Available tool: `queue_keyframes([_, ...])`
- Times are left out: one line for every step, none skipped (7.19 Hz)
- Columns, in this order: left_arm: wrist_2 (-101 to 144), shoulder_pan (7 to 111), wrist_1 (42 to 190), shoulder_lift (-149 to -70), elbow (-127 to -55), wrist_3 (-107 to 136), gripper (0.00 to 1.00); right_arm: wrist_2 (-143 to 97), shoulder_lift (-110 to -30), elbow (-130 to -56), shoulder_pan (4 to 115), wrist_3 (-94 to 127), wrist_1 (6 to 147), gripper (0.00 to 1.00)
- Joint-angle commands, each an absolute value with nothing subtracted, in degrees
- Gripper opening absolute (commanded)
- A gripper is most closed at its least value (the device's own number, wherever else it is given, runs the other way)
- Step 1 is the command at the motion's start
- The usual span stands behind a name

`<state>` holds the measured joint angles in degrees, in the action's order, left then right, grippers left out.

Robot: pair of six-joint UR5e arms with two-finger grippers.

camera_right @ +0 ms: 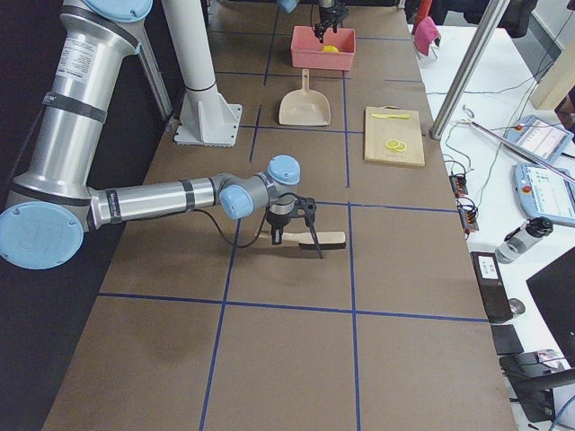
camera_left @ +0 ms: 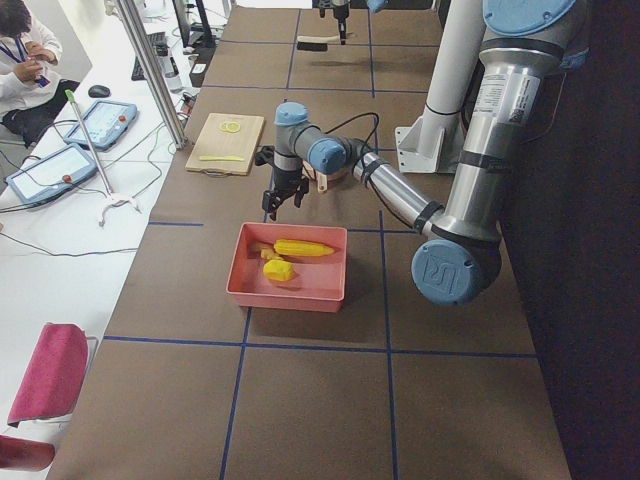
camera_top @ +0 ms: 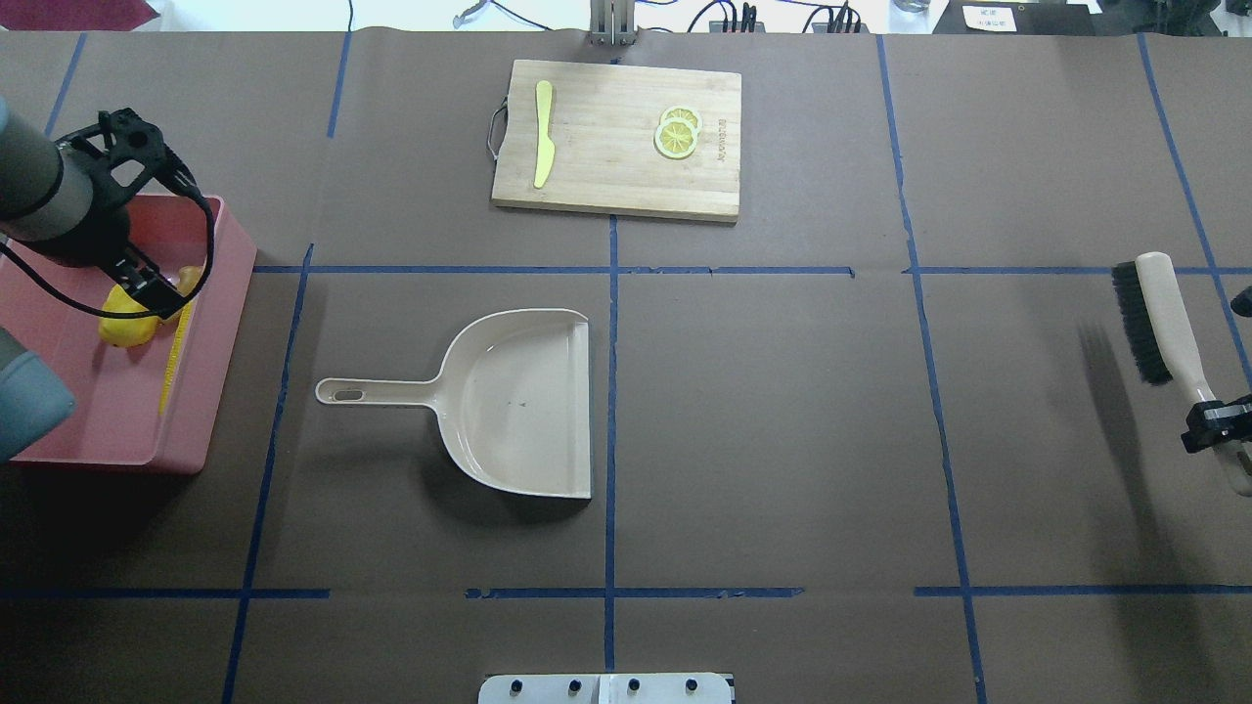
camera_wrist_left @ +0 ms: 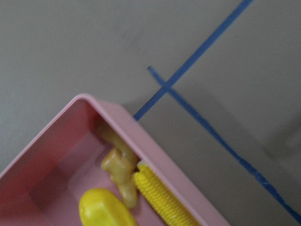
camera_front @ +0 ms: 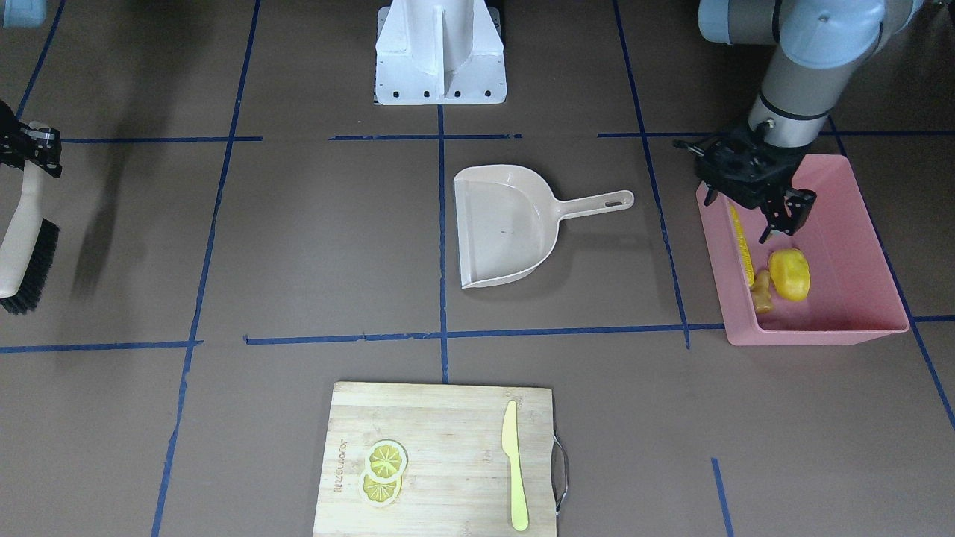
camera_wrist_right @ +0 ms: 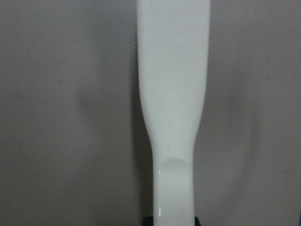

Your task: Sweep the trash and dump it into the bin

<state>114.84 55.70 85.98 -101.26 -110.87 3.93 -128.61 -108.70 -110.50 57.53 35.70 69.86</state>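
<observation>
The cutting board (camera_front: 433,421) bore a printed mark beside the lemon slices (camera_front: 383,471), too small to read. On the table (camera_front: 298,246), the bin (camera_front: 813,337) sat at the dustpan's (camera_front: 507,224) 3 o'clock, well apart. It held the corn cob (camera_front: 742,246) along its wall, with the ginger root (camera_front: 762,291) and potato lump (camera_front: 789,274) just beside. The left wrist view showed them crowding one corner. The left end effector (camera_front: 768,212) hung above, fingers spread, empty. At 9 o'clock, well in from the table's edge, the right end effector (camera_front: 33,145) clamped the brush (camera_front: 22,246) by its handle.
</observation>
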Motion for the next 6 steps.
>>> queue_keyframes([122.9,60.8,86.0,-100.5,-109.2,5.4,1.00,-135.0,-110.5,-103.2,57.6,38.6,56.0,0.02])
queue_keyframes([123.0,60.9,86.0,-100.5,-109.2,5.4,1.00,-135.2,-110.5,-102.9,57.4,39.2,55.6,0.03])
queue_keyframes([123.0,60.9,86.0,-100.5,-109.1,5.4,1.00,-135.3,-110.8,-103.0,57.2,39.2,55.6,0.05])
queue_keyframes([123.1,60.9,86.0,-100.6,-108.8,5.4,1.00,-134.9,-111.1,-103.0,56.7,39.2,55.6,0.07])
queue_keyframes([123.2,60.9,86.0,-100.6,-108.8,5.4,1.00,-134.6,-111.6,-102.8,55.4,39.2,55.8,0.10])
queue_keyframes([123.2,60.8,86.0,-100.6,-108.8,5.4,1.00,-134.0,-111.7,-102.8,54.0,39.2,55.9,0.15])
